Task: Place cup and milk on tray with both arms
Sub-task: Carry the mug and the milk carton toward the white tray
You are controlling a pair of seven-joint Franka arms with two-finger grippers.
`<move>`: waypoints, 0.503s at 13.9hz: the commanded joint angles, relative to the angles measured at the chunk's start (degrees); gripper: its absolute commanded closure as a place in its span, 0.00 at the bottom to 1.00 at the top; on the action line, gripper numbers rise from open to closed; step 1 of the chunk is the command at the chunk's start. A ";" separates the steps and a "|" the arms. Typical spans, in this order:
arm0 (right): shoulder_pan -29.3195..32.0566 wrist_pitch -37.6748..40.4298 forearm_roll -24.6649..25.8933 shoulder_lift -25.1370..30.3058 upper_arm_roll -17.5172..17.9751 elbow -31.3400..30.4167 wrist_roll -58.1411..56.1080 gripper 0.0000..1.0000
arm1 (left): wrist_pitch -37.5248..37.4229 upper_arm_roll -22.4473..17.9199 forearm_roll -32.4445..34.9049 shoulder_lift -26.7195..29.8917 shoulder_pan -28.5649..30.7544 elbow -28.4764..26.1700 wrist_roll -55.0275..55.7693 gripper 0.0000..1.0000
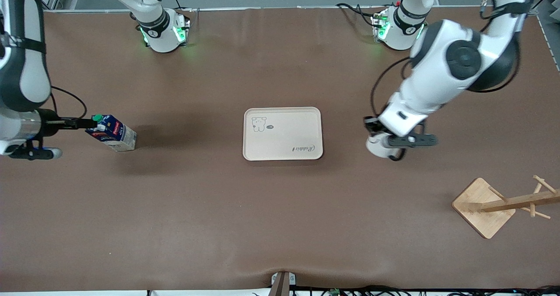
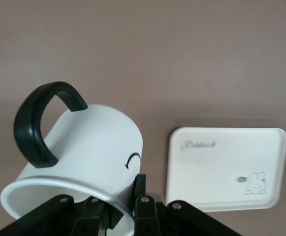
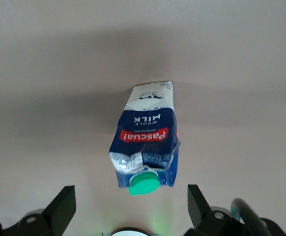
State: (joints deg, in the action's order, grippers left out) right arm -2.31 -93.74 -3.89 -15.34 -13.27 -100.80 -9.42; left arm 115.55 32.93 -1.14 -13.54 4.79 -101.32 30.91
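Note:
The milk point(image 1: 112, 132), a dark blue carton with a green cap, stands on the table toward the right arm's end. My right gripper point(image 1: 84, 123) is open beside its top. In the right wrist view the fingers point(image 3: 64, 206) stand wide apart, clear of the milk point(image 3: 145, 142). My left gripper point(image 1: 387, 144) is shut on the rim of the white cup point(image 2: 94, 147), one finger inside and one outside, and holds it above the table beside the tray point(image 1: 283, 133), toward the left arm's end. The cup's black handle point(image 2: 35, 123) points away from the tray point(image 2: 226, 167).
A wooden rack point(image 1: 483, 207) with pegs stands near the front camera at the left arm's end. The two arm bases point(image 1: 164, 31) glow green along the table edge farthest from the front camera.

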 commanded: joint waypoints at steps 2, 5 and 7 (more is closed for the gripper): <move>-0.50 -4.86 0.45 3.73 0.00 -7.12 0.98 0.00 | -2.78 -0.05 4.72 -9.72 -8.99 7.88 16.60 1.00; -0.24 -14.24 0.55 6.72 0.00 -15.36 0.20 0.00 | -2.87 -0.14 5.10 -14.74 -13.83 8.95 19.88 1.00; 0.20 -19.19 0.55 7.87 0.00 -18.38 -0.60 0.26 | -2.87 -0.23 4.57 -17.64 -15.15 9.04 20.85 1.00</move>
State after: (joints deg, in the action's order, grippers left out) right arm -2.46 -108.97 -3.78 -11.61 -13.37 -113.63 -9.54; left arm 114.53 32.79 2.79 -27.73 -9.32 -95.04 50.29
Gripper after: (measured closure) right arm 0.000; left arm 0.916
